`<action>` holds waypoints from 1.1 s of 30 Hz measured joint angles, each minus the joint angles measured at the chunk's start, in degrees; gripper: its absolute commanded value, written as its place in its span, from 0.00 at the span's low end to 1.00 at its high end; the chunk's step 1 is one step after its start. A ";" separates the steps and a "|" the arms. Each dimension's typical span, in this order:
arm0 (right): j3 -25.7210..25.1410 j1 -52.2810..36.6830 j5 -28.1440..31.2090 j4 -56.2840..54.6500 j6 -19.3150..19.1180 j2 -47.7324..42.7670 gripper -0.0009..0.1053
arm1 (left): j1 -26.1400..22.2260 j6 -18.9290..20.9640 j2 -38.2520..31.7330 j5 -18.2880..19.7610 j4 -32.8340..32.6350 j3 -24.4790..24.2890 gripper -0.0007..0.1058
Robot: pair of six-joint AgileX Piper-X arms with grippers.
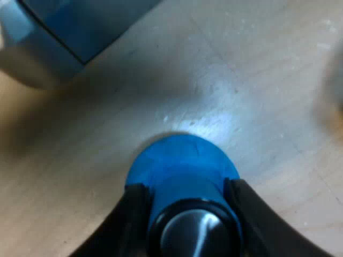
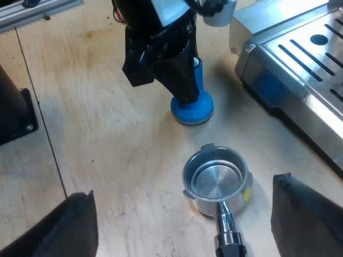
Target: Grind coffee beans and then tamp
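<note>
Left wrist view: one blue round-footed tamper [image 1: 182, 160] stood on the wooden table [image 1: 257, 80], clamped within the left claw [image 1: 186, 190]. Right claw [image 2: 182, 209] gaped over one round metal holder [image 2: 217, 182], one steel espresso machine [image 2: 300, 59] beyond.

Both look down, sharing tamper [image 1: 182, 166], left nearer

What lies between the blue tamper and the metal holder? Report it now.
Nothing: in the right wrist view only bare wooden table separates the blue tamper from the metal holder.
</note>
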State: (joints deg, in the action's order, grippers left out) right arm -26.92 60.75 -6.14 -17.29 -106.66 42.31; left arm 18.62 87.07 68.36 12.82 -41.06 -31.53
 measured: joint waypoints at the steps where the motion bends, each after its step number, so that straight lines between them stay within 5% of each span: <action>1: 0.00 0.00 0.00 0.00 0.00 0.00 0.66 | 0.00 0.00 0.00 0.00 0.37 0.30 0.01; 9: 0.00 0.00 0.00 0.00 0.00 0.00 0.66 | 0.00 0.00 -0.12 0.32 2.74 0.98 0.02; 11: 0.00 0.00 0.00 0.00 0.00 0.00 0.66 | 0.00 0.00 -0.12 0.32 2.70 0.98 0.09; 16: 0.00 0.00 0.00 0.00 0.00 0.00 0.66 | 0.00 -0.11 -0.12 -0.02 2.70 0.98 0.51; 18: 0.00 0.00 0.00 0.00 0.00 0.00 0.66 | 0.00 -0.11 -0.12 -0.05 2.50 1.33 0.57; 26: 0.00 0.00 0.00 0.00 0.00 0.00 0.66 | 0.00 -0.11 -0.46 -0.51 1.85 1.37 0.66; 33: 0.00 0.00 0.00 0.00 0.32 0.00 0.66 | 0.00 -0.11 -7.85 -3.51 0.15 1.37 0.67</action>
State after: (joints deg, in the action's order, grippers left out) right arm -26.92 60.75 -6.14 -17.29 -106.34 42.31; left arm 18.62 86.96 60.51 9.32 -40.91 -30.16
